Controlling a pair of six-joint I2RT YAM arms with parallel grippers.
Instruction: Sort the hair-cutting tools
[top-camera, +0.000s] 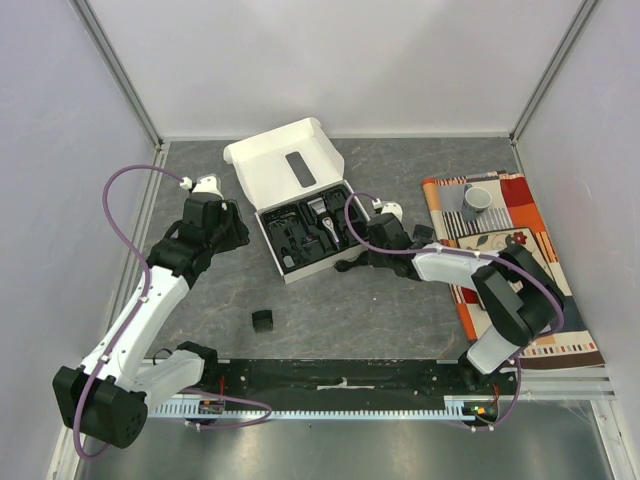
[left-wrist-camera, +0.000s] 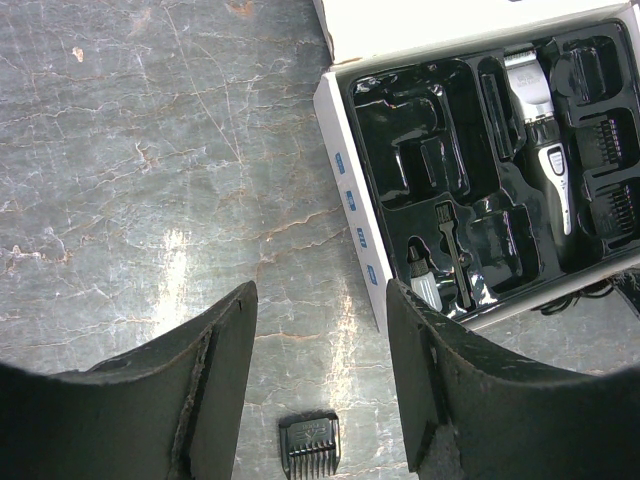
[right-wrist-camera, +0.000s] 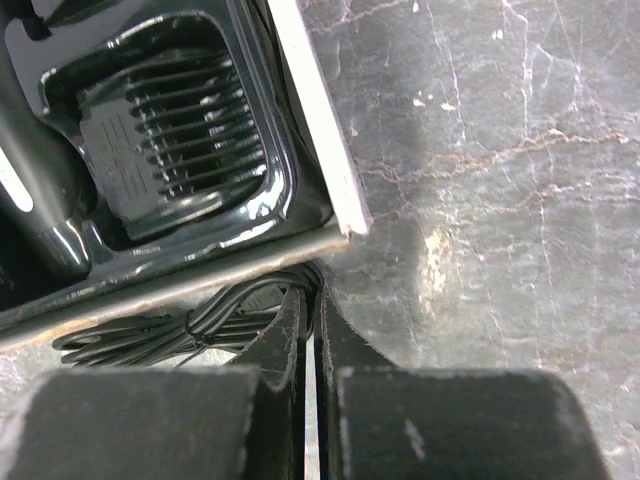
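The black-and-silver clipper (left-wrist-camera: 540, 130) lies in the black tray of the white box (top-camera: 300, 238), with comb attachments (left-wrist-camera: 610, 140) in pockets beside it. One comb fills a tray pocket in the right wrist view (right-wrist-camera: 170, 140). A loose black comb attachment (top-camera: 263, 320) lies on the table; it also shows in the left wrist view (left-wrist-camera: 309, 447). My left gripper (left-wrist-camera: 320, 290) is open and empty above the table, left of the box, in the top view (top-camera: 236, 236). My right gripper (right-wrist-camera: 311, 292) is shut on the coiled black cord (right-wrist-camera: 170, 328) at the box's near right corner (top-camera: 352, 262).
The box's printed lid (top-camera: 285, 165) stands open at the back. A grey cup (top-camera: 477, 200) sits on a patterned mat (top-camera: 520, 290) at the right. A small black bit (top-camera: 422, 232) lies by the mat's edge. White walls close in the sides and back.
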